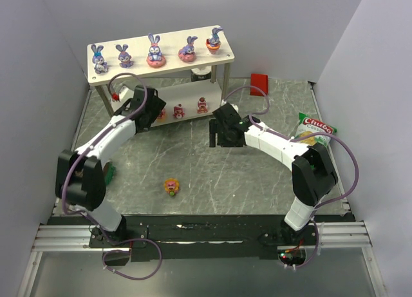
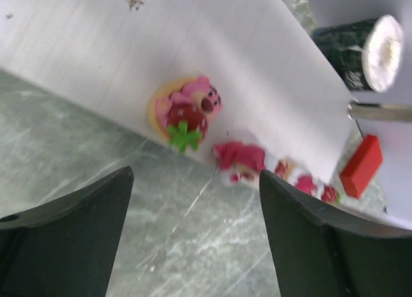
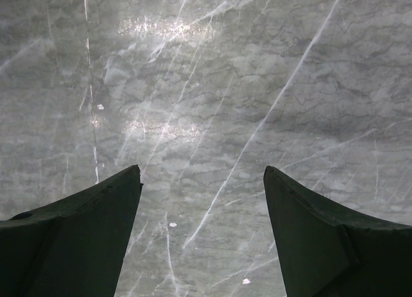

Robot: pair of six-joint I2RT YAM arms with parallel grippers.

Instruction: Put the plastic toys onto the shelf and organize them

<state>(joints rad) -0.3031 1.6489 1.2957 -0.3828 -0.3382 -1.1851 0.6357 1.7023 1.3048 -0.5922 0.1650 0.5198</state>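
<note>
From above only: shelf (image 1: 138, 65) at the far side of the table (image 1: 212, 174), with a row of five bunnies (image 1: 155, 51) upright along the top board. Also from above only: loose toy bear, orange-yellow and pink, alone on the table between the two arms, well apart from the shelf.

Up close through the left wrist camera, far clearer than from above: pink toy bear with a red, green-leafed strawberry, on a yellow base, on the lower board right at its front edge. Just beside it along the same edge, middle toy bear and third toy bear, both pink-red and blurred, pose hard to tell. From above, the strawberry one half hidden behind the left hand (image 2: 196, 176).

Left hand low in front of the lower board, fingers spread wide, nothing between them, near the strawberry bear but apart from it.

Right hand (image 3: 203, 171) out over the middle of the table, to the right of the shelf's front, fingers likewise spread wide. Through its own camera, nothing but veined grey table.

Around: red block (image 1: 259, 82) on the table beyond the shelf's right end. Snack bag (image 1: 315, 129) at the right edge, partly behind the right arm. Small green thing (image 1: 111, 173) peeping out beside the left arm (image 1: 106, 139).
</note>
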